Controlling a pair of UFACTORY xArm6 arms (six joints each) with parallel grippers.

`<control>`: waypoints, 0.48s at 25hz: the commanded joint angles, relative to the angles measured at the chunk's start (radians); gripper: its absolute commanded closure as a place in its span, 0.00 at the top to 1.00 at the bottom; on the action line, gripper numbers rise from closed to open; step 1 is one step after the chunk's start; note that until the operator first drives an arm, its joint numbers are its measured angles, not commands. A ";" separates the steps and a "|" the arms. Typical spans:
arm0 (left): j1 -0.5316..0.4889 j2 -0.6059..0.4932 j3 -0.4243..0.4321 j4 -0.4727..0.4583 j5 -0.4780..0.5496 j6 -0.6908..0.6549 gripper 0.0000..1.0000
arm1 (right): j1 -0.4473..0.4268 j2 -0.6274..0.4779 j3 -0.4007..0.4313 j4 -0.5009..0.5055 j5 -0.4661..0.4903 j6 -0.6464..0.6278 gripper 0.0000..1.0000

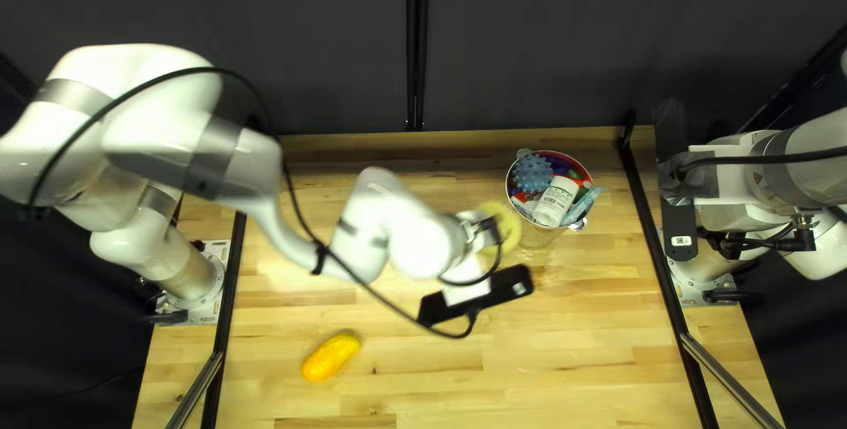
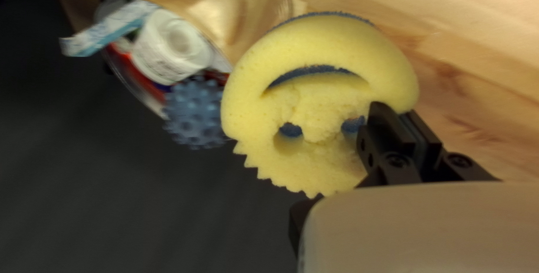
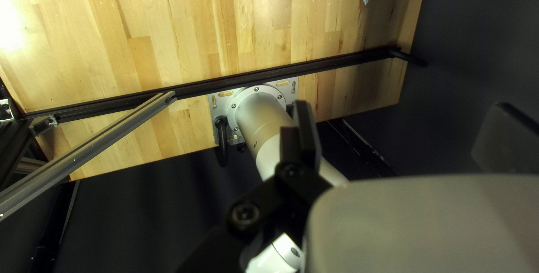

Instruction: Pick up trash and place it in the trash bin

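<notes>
A round yellow sponge (image 2: 311, 108) with a blue backing is pinched at its edge by my left gripper (image 2: 398, 123), which is shut on it. In the top left view the sponge (image 1: 506, 225) hangs just left of the small metal trash bin (image 1: 577, 222), below its rim. The bin holds a blue spiky ball (image 1: 533, 173), a white bottle (image 1: 554, 200) and a pale blue wrapper (image 1: 587, 198). A yellow oblong piece (image 1: 331, 356) lies on the table near the front left. My right gripper (image 3: 400, 117) stands open over its own arm's base, holding nothing.
The bin (image 2: 252, 7) appears tilted in the left wrist view, with the ball (image 2: 193, 117), bottle (image 2: 172, 52) and wrapper (image 2: 101, 33) at its mouth. Black rails (image 1: 645, 217) run along both table sides. Bare wood (image 1: 562, 349) lies at the front right.
</notes>
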State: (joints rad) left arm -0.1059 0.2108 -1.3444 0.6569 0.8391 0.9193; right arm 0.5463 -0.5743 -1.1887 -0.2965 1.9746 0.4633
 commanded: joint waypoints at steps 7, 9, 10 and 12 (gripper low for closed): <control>0.044 0.167 -0.203 -0.042 -0.005 0.112 0.00 | 0.000 0.000 0.000 0.000 0.000 0.000 1.00; 0.047 0.185 -0.223 -0.052 -0.004 0.120 0.00 | 0.000 0.000 0.000 0.000 0.000 0.000 1.00; 0.048 0.192 -0.231 -0.055 -0.003 0.123 0.00 | 0.000 0.000 0.000 0.000 0.000 0.000 1.00; 0.051 0.200 -0.238 -0.060 -0.003 0.126 0.00 | 0.000 0.000 0.000 0.000 0.000 0.000 1.00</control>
State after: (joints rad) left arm -0.0579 0.4003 -1.5722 0.6040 0.8351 1.0399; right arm 0.5463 -0.5743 -1.1887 -0.2965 1.9746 0.4633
